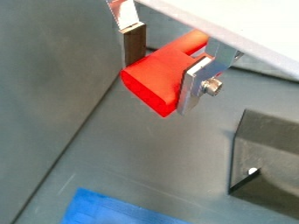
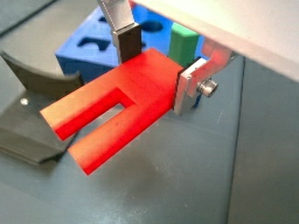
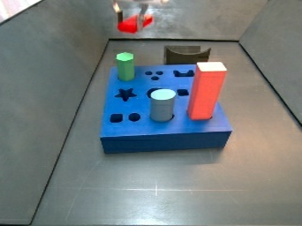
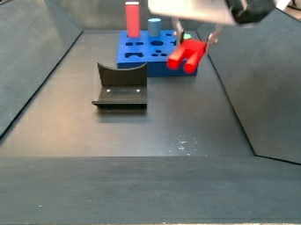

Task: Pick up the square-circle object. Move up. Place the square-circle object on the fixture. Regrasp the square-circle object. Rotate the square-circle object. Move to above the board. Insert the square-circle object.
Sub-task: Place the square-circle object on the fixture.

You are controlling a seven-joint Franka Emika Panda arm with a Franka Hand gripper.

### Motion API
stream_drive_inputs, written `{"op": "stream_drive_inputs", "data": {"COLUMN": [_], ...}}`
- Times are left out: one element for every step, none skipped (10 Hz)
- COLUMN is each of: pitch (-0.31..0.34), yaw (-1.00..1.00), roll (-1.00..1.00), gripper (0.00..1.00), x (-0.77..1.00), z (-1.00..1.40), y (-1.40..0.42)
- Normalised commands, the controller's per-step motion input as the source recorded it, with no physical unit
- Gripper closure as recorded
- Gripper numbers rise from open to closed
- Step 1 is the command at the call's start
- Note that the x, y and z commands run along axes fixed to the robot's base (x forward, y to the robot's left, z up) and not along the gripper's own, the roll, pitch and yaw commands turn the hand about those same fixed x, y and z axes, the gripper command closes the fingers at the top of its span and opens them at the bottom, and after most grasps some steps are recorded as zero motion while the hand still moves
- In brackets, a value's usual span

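The square-circle object point(image 1: 155, 77) is a bright red peg with a forked end point(image 2: 111, 109). It hangs in the air, clamped between the silver fingers of my gripper point(image 1: 165, 68), whose pads press its two sides in both wrist views point(image 2: 158, 66). In a side view the gripper point(image 3: 136, 16) holds the peg point(image 3: 133, 24) high, beyond the far edge of the blue board point(image 3: 165, 132). The dark fixture point(image 3: 183, 55) stands behind the board. In a side view the peg point(image 4: 185, 55) hangs by the board's point(image 4: 139, 60) right side, with the fixture point(image 4: 120, 85) nearer and to the left.
On the board stand a green peg point(image 3: 124, 65), a teal cylinder point(image 3: 162, 104) and a tall red-orange block point(image 3: 209, 90), among dark shaped holes. Grey sloping walls close in the floor on both sides. The fixture point(image 1: 271, 157) and a board corner point(image 1: 111, 210) lie below the gripper.
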Motion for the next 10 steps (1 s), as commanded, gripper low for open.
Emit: {"op": "stream_drive_inputs", "data": {"pitch": [0.033,0.042,0.056,0.066,0.170,0.201,0.247,0.265,0.229,0.189], "yaw": [-0.01,-0.01,-0.01,-0.01,1.00,1.00,1.00,0.91,0.66,0.44], "roll": [0.03,0.03,0.04,0.04,0.12,0.12,0.15,0.17,0.17,0.16], "gripper": [1.00,1.00,1.00,1.00,1.00,1.00,1.00,1.00,1.00,1.00], "x": [-0.02,-0.02,0.00,0.00,1.00,1.00,1.00,1.00,1.00,1.00], "z": [0.86,0.68,0.46,0.34,0.33,0.27,0.24,0.21,0.17,0.15], "y": [0.01,0.01,0.02,0.02,-0.16,-0.16,-0.14,-0.12,-0.10,-0.09]}}
